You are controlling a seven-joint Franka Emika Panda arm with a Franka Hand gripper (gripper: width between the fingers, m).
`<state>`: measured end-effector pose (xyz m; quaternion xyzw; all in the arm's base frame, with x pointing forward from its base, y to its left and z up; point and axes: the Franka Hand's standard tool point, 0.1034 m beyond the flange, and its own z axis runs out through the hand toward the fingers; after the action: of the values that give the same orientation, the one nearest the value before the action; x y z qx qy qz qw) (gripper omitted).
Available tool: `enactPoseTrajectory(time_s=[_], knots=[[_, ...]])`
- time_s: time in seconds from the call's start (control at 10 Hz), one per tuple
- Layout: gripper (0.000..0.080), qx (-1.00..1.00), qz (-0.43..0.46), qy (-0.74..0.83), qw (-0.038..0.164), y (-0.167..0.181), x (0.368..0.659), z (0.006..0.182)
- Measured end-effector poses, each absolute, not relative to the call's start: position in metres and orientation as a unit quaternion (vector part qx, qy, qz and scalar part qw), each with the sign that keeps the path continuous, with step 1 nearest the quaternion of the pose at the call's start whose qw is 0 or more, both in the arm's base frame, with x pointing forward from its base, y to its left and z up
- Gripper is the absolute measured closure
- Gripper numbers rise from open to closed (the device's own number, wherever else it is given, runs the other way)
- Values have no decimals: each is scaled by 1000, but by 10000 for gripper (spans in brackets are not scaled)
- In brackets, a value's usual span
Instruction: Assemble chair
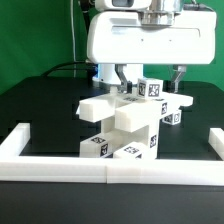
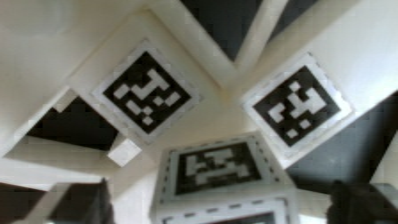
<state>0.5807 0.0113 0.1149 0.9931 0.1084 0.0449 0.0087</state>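
A blocky stack of chunky white plastic chair parts (image 1: pixel 120 125), tagged with black-and-white squares, stood near the middle of the black tabletop (image 1: pixel 40 110). It sat inside the low white border wall (image 1: pixel 100 168) and touched none of its sides. The big white robot gripper (image 1: pixel 149 80) hung over the stack's top. Its jaws were spread apart, one on each side of a small tagged cube (image 1: pixel 152 88), gripping nothing.

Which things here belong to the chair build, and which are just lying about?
Part of the job:
- stacked white tagged chair blocks
- tagged cube on top of them
- gripper, with its fingers on either side of that cube

Just there:
- low white border wall
- black table
- green backdrop
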Motion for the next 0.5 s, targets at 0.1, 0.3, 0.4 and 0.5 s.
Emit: enactPoseTrajectory(time_s=[0.1, 0.3, 0.4, 0.5], knots=[[295, 993, 45, 108, 9, 11, 581, 115], [530, 994, 45, 102, 8, 11, 581, 115], [530, 995, 45, 93, 8, 11, 581, 115], [530, 995, 45, 89, 8, 11, 581, 115]])
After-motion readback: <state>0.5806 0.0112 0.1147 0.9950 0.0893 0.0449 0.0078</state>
